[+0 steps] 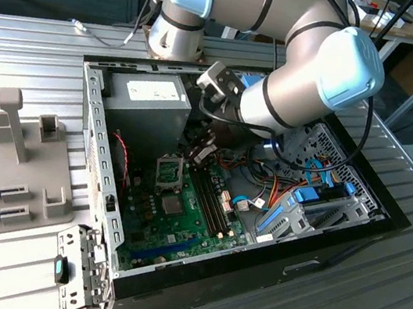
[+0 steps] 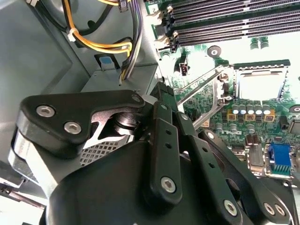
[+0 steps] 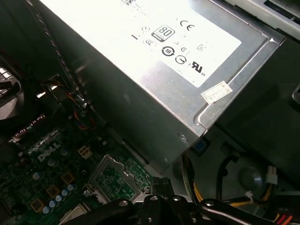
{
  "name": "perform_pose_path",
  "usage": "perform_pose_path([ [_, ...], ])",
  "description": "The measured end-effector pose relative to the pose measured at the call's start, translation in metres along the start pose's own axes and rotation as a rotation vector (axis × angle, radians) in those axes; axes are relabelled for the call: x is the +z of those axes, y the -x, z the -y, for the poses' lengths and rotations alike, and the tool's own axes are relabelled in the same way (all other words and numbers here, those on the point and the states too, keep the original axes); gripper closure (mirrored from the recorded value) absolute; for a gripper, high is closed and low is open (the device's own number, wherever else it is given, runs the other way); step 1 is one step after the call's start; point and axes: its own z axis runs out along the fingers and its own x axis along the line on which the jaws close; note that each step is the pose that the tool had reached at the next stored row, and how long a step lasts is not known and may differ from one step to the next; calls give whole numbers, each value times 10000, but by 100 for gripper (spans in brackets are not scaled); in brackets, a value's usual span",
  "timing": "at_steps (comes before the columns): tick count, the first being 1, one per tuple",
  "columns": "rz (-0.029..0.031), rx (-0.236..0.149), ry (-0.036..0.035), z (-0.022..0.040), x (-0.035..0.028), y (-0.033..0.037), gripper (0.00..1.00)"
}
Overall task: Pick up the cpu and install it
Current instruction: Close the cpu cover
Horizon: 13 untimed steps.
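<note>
You will find the arm [image 1: 285, 64] reaching down into the open case [image 1: 334, 247], with the gripper [image 1: 200, 152] low over the board [image 1: 179, 225]. In the exterior view it hangs at about 2 o'clock from the socket [image 1: 170, 171], near it but apart. It is shut and holding nothing.

In the second wrist view, a pale silvery square sits in the socket [image 2: 260, 84]. It appears to be the cpu [image 2: 258, 86], though glare prevents certainty. The load frame [image 2: 201, 93] beside it stands raised.

In the exterior view, note the power supply [image 1: 148, 101] at 11 o'clock from the socket and the memory slots [image 1: 210, 203] at 4 o'clock
</note>
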Motion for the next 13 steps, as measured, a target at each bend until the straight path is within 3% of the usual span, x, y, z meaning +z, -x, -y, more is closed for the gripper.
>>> perform_pose_path([
  [7,20,-113,72,14,-23,-20,89],
  [13,-26,-212,79,97,-67,-111,89],
])
